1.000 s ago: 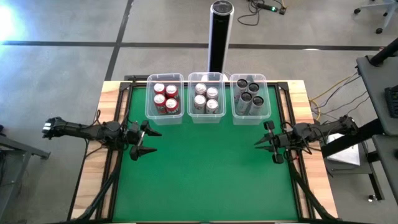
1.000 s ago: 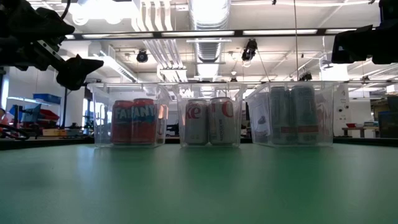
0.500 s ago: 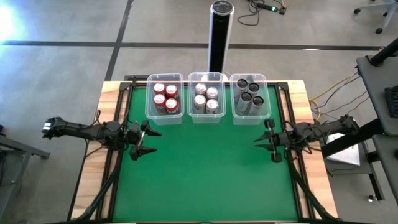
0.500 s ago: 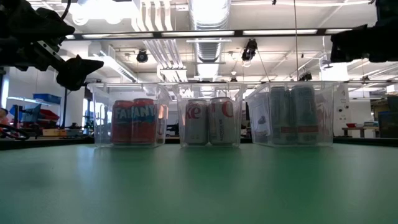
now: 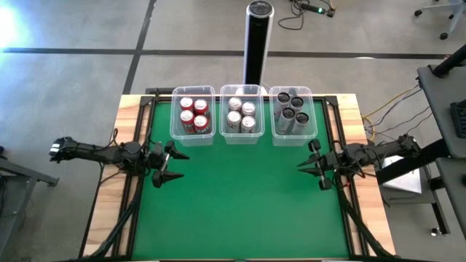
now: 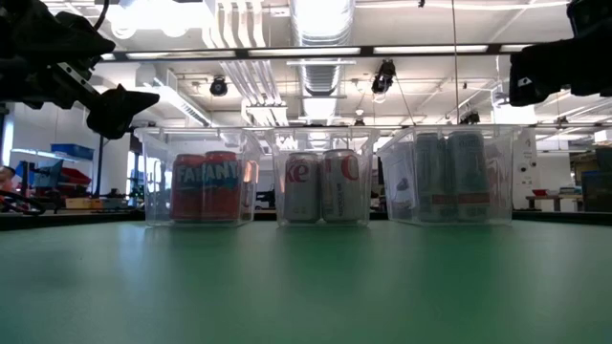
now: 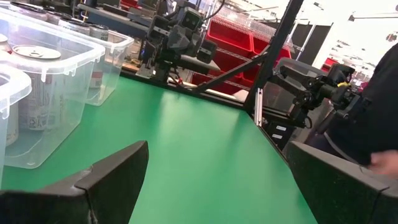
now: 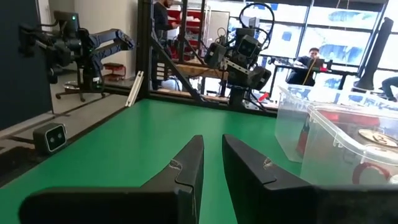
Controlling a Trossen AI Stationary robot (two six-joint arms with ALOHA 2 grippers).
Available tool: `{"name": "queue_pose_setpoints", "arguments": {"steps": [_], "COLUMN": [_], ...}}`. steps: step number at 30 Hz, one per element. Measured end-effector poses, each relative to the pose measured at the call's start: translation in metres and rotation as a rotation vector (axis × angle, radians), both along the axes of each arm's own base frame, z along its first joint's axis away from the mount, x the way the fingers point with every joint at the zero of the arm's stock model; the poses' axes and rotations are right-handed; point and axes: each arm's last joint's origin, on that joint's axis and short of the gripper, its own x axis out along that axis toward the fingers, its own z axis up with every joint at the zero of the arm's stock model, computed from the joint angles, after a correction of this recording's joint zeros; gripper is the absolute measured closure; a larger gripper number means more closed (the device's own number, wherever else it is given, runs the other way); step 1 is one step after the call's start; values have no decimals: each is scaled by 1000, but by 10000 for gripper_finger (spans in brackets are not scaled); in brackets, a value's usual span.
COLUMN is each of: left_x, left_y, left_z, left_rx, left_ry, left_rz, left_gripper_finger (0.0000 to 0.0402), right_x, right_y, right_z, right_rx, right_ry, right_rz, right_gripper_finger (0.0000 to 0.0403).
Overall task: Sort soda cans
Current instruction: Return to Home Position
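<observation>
Three clear tubs stand in a row at the table's far side. Red soda cans (image 5: pixel 194 115) stand upright in the left tub, silver-white cans (image 5: pixel 242 115) in the middle tub, dark grey cans (image 5: pixel 292 109) in the right tub. In the low view the red cans (image 6: pixel 206 187), silver-white cans (image 6: pixel 323 186) and grey cans (image 6: pixel 449 177) rest on the tub floors. My left gripper (image 5: pixel 169 166) hovers wide open at the table's left, nothing between its fingers (image 7: pixel 217 146). At the table's right hovers my right gripper (image 5: pixel 306 167), with a narrow gap between its fingers (image 8: pixel 212 140) and nothing in it.
A tall black post (image 5: pixel 258 36) stands behind the middle tub, off the table. A black frame (image 5: pixel 143 102) edges the green mat (image 5: pixel 240 204), which lies bare in front of the tubs. Someone's dark clothing (image 7: pixel 379 118) shows beyond the table's near side.
My right gripper has shifted a little at the table's right side; its dark shape in the low view sits slightly differently. Cans and tubs have stayed where they were.
</observation>
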Motion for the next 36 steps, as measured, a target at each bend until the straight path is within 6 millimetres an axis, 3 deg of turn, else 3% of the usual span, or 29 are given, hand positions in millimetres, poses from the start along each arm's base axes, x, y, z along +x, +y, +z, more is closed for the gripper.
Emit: {"name": "queue_pose_setpoints", "arguments": {"steps": [23, 36], "left_x": [0, 0], "left_y": [0, 0], "left_z": [0, 0], "left_rx": [0, 0], "left_ry": [0, 0], "left_rz": [1, 1], "left_gripper_finger": [35, 35], "right_x": [0, 0], "right_y": [0, 0], "right_z": [0, 0], "right_rx": [6, 5], "right_ry": [0, 0], "right_rz": [0, 0], "right_gripper_finger": [312, 339]}}
